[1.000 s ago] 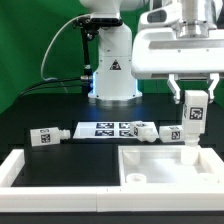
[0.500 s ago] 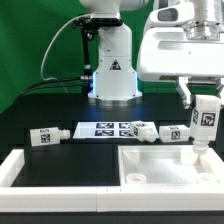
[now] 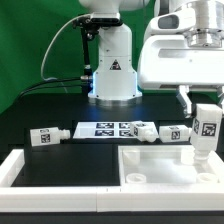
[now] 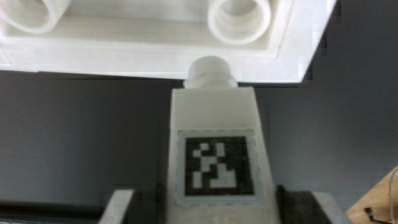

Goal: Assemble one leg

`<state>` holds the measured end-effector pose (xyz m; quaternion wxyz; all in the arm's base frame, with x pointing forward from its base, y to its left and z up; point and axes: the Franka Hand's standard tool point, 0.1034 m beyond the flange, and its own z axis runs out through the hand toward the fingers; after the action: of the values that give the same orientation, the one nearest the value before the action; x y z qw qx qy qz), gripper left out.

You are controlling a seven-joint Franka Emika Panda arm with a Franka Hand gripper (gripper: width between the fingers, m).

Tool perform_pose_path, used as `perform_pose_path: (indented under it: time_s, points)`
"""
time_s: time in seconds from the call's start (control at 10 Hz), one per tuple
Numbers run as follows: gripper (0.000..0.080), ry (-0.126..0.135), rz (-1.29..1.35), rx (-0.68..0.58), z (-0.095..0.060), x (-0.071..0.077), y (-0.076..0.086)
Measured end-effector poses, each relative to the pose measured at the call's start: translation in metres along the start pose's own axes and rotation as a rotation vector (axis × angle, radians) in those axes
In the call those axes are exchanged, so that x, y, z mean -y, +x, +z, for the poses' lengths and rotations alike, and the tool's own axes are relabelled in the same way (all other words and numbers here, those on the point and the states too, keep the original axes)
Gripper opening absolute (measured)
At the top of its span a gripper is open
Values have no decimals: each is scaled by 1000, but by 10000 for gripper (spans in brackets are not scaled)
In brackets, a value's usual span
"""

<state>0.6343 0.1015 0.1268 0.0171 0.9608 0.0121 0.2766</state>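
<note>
Gripper clamped on leg, held upright; leg's peg tip points straight down below gripper, at tray corner rim; contact w/ tray can't be told.

Over the last 1 second the fingers carry the leg sideways, toward the tabletop's edge on the exterior view's right. They also bring it a little lower. Most of the sideways travel falls in the first half second, and in the last half second the move is mainly downward. The leg's narrow lower tip now sits closer to the rim of the white tray on the exterior view's right. The gap between the held leg and the loose peg lying on the tabletop widens. The white wrist housing slides the same way.
</note>
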Motion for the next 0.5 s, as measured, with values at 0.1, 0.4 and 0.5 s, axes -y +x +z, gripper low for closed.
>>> perform_pose_path:
  time_s: [0.1, 0.4, 0.5]
  points:
    - [287, 5, 3, 7, 4, 9, -6]
    - [287, 3, -15, 26, 12, 16, -18]
    - [287, 2, -21, 32, 16, 19, -22]
